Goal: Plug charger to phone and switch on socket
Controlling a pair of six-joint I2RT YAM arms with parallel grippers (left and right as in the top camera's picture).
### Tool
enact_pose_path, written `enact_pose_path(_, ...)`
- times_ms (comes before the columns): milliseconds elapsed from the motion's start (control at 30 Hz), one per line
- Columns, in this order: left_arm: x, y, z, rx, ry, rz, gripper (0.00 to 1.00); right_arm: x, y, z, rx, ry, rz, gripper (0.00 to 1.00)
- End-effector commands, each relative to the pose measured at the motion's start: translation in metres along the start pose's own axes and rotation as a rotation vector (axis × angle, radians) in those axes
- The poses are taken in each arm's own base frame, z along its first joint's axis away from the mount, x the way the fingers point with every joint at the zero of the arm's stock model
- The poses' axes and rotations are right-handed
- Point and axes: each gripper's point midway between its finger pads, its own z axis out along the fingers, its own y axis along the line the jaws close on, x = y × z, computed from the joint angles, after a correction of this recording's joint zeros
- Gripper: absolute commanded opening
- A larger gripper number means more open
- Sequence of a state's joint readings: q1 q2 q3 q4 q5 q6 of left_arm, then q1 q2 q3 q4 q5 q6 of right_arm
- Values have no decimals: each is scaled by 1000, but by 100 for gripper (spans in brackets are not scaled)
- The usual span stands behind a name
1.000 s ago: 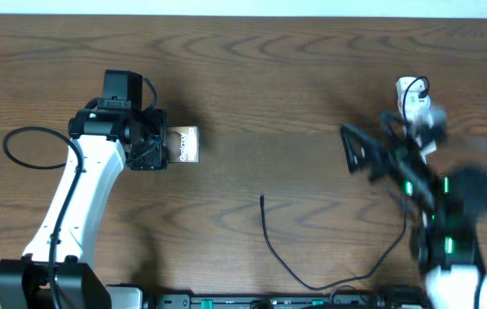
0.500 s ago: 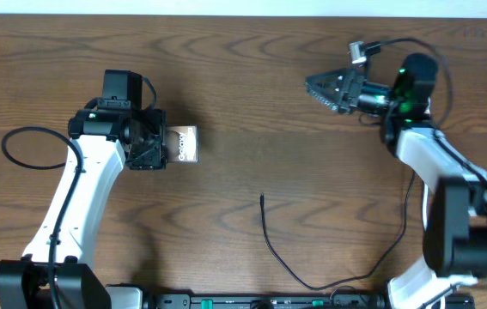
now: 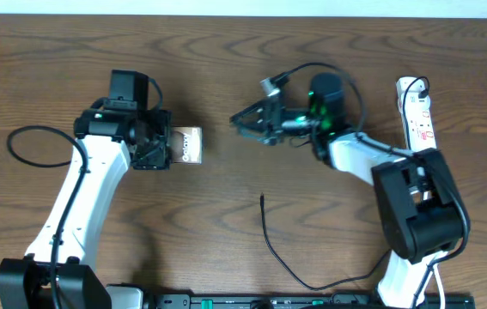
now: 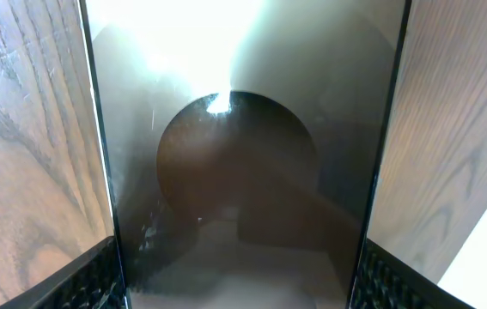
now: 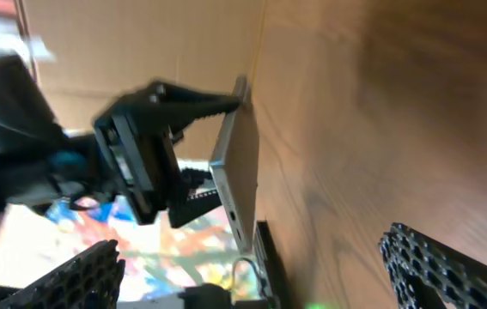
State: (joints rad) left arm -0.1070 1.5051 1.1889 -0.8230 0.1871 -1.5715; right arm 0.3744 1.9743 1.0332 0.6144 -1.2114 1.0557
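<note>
Now, from overhead, the left gripper [image 3: 164,143] pinches the phone [image 3: 190,145] left of the bench's [image 3: 243,51] middle, its lettered end poking out; the right gripper [image 3: 245,122] hovers near centre, jaws spread wide; the charger [image 3: 263,213] trails towards the front edge; the socket [image 3: 418,110] lies by the right edge. The left wrist view adds the phone's glossy face between its fingers [image 4: 97,279]; the right wrist view catches that slab edge-on, clamped.

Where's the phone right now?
Overhead, the phone is left of centre, gripped by the left claw, with the open right claw facing it from the right.
</note>
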Motion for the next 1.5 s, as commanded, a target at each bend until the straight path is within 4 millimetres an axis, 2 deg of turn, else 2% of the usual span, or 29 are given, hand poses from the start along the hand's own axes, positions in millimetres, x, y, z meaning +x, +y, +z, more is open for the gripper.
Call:
enact_pose_path(0,5,-11,-10,44,-57,42,7,3,3,16,3,8,-129,96)
enact_pose_path(200,25,-7,-7,38,-47,39,7,16,7,31,-7,51,-210,98)
enact_pose_path(500,40,-4,-6,37,-27,-120,7,16,6,34,1,43,-239,99)
enact_pose_path(667,48,-11,-6,66,-9,-159,7,13,4,35,18,20,-214,99)
enact_pose_path(767,55,-21,-6,107,12,-147,7,16,5,40,16,29,-215,99)
enact_pose_path(900,60,-24,-7,116,36,-142,7,20,6,46,19,34,-217,99)
enact_pose_path(1067,59,-21,-6,105,32,-139,7,25,7,52,18,45,-220,92)
enact_pose_path(1100,59,-20,-6,103,32,-139,7,25,7,54,21,43,-218,88)
enact_pose_path(1300,60,-18,-6,91,39,-139,7,23,1,55,51,20,-142,87)
enact_pose_path(1467,62,-17,-6,87,50,-138,7,25,-3,55,64,26,-87,82)
